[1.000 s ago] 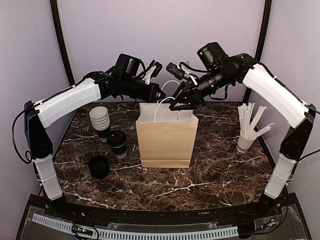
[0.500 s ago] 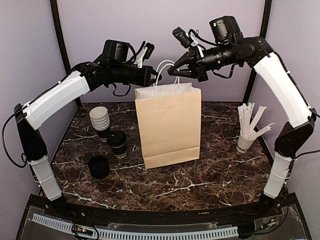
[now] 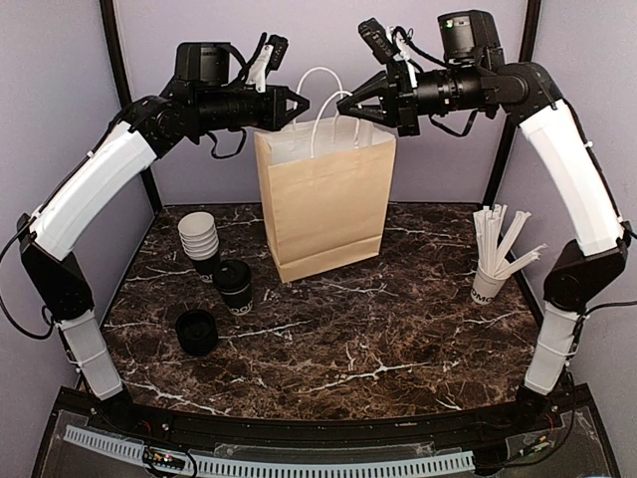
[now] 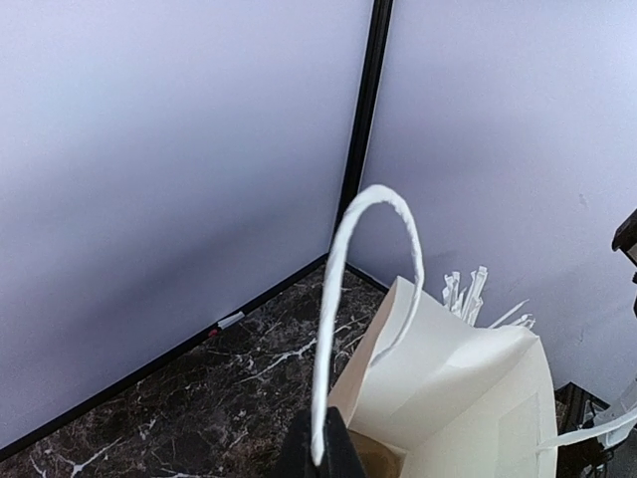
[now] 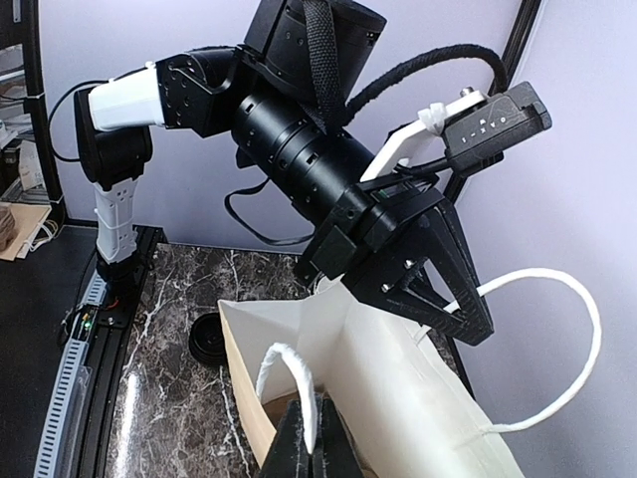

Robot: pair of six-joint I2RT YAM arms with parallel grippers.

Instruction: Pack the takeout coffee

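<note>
Presently the brown paper bag's white handles are pinched by the left gripper and right gripper, with the takeout coffee seen well below them.

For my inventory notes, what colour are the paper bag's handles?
White; the handles show best in the right wrist view.

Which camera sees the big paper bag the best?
The top external view: the brown paper bag shows whole there, from top to bottom. The left wrist view shows only its open top, one handle and part of the other. The right wrist view shows its mouth and both handles, but not its bottom.
</note>
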